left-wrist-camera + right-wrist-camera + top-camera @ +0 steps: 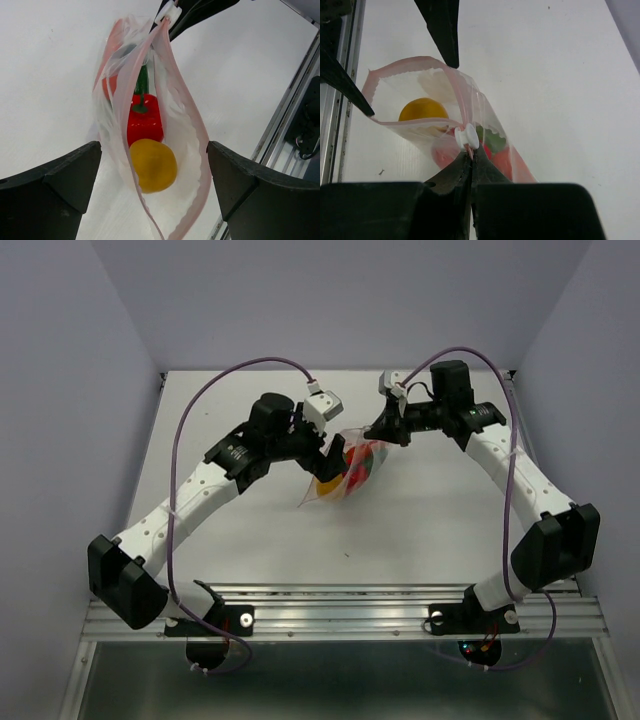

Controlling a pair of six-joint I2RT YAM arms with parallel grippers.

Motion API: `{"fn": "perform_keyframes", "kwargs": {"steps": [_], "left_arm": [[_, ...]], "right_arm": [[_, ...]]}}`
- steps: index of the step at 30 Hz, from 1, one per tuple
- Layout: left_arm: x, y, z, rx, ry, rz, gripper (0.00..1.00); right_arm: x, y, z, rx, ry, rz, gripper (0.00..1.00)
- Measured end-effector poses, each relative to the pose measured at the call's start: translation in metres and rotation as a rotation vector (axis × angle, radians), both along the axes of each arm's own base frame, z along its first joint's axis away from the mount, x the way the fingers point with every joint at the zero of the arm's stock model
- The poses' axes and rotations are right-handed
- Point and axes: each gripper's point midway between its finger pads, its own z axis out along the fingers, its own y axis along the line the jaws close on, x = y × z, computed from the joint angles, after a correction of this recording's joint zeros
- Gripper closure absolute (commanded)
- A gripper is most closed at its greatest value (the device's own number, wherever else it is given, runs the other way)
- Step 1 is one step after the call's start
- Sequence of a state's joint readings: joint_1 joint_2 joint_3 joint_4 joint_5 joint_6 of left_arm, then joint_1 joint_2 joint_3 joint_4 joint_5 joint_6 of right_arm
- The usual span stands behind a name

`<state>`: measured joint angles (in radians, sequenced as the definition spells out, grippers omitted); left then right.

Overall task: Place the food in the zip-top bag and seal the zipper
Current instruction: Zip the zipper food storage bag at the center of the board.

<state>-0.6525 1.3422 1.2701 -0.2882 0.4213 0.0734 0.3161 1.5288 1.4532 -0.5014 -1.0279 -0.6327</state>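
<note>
The zip-top bag (343, 472) hangs between both arms over the table's middle, its mouth gaping. Inside show the yellow-orange round food (152, 165), a red bell pepper (145, 120) and a dark green piece (143, 82). The pink zipper (196, 117) runs round the open mouth to a white slider (466, 136). My right gripper (471, 156) is shut on the zipper's end just below that slider. My left gripper (152, 160) stands open, one finger on each side of the bag's mouth without touching it. The other food inside is blurred by the plastic.
An aluminium rail (340, 605) runs along the table's near edge, close to the bag's right side in the left wrist view. Purple cables (250, 368) loop over both arms. Pale walls close the table on three sides.
</note>
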Motion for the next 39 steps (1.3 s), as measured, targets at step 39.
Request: {"fn": "perform_keyframes", "kwargs": {"steps": [39], "left_arm": [[0.028,-0.055,0.075,0.0,-0.213,-0.231,0.25]], "right_arm": [[-0.014,0.001,0.006,-0.015,0.126,-0.019,0.99]]}}
